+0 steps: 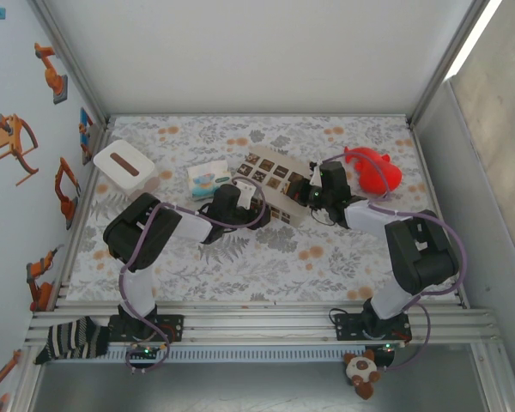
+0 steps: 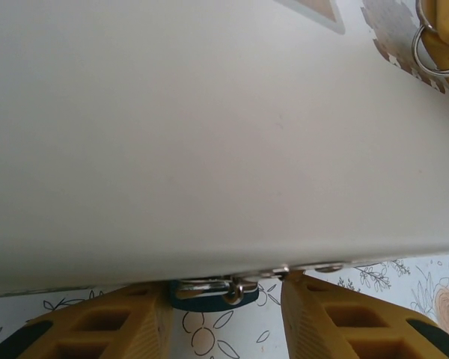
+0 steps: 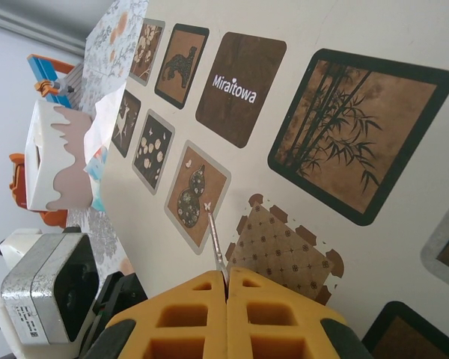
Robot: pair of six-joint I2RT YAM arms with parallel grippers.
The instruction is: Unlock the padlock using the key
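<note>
The printed box [image 1: 270, 176], white with brown square pictures and the word "Miraitowa", lies closed in the middle of the flowered cloth [image 1: 266, 257]; its contents cannot be told. Well to the left of the box stands a white tissue box [image 1: 120, 163] with a dark slot in its top. Just beside the box's left end lies a small teal-and-white tissue pack [image 1: 208, 180].

The padlock [image 2: 209, 290] sits at the near lower edge of the box. It shows as a dark teal body with bright silver metal on top, and the box's white side covers most of it. The left gripper [image 2: 226, 299] stands with its yellow fingers spread to either side of the padlock, and a gap remains at the right-hand finger.

At the box's right end, the right gripper [image 3: 227, 278] has its fingers pressed together, pinching the key [image 3: 215, 239]. The key's thin metal blade rises from the fingertips and lies across the box's printed face. A silver key ring [image 2: 432, 45] hangs there against the box.

Right of the box, beyond the right gripper, lies a red plush toy [image 1: 373, 169].
</note>
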